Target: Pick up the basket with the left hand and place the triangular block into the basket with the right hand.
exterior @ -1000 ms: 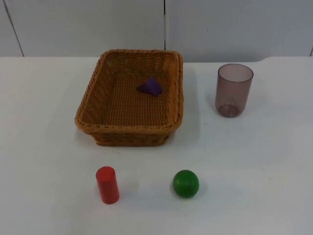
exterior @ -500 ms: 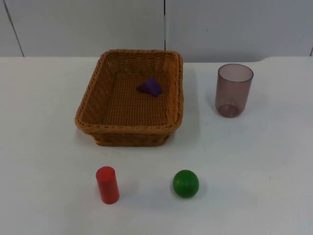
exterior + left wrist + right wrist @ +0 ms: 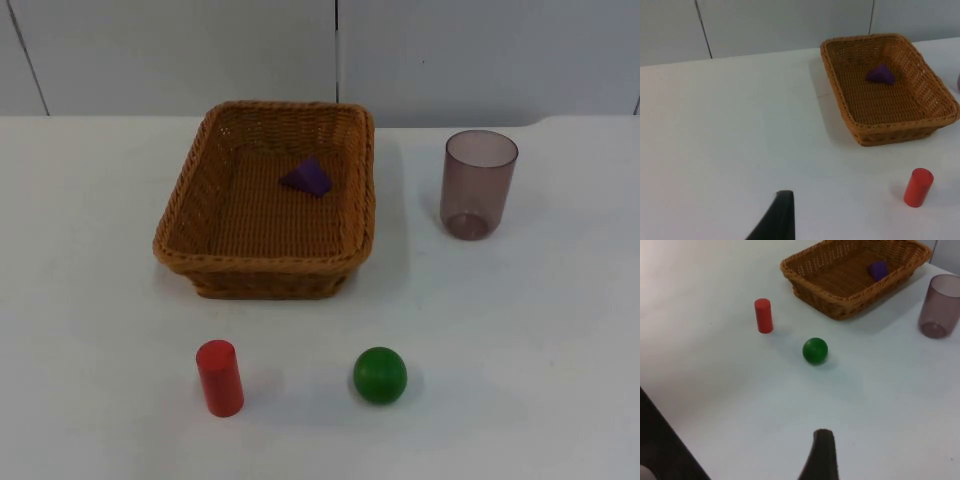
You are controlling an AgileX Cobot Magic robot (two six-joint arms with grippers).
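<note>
You have a rectangular basket [image 3: 262, 255] of brown woven wicker sitting flat on the white bench [image 3: 520, 330], open side up, its walls flaring outward toward the rim. Inside it lies the triangular block [image 3: 307, 177], a small purple wedge resting on the woven floor near the far right corner, close to the right wall, and you can see the same purple block in both wrist views

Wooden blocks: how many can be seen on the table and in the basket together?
3. The purple triangular block lies inside the basket, near its far right corner. The red cylinder stands on the table before the basket, and the green ball sits to its right.
</note>
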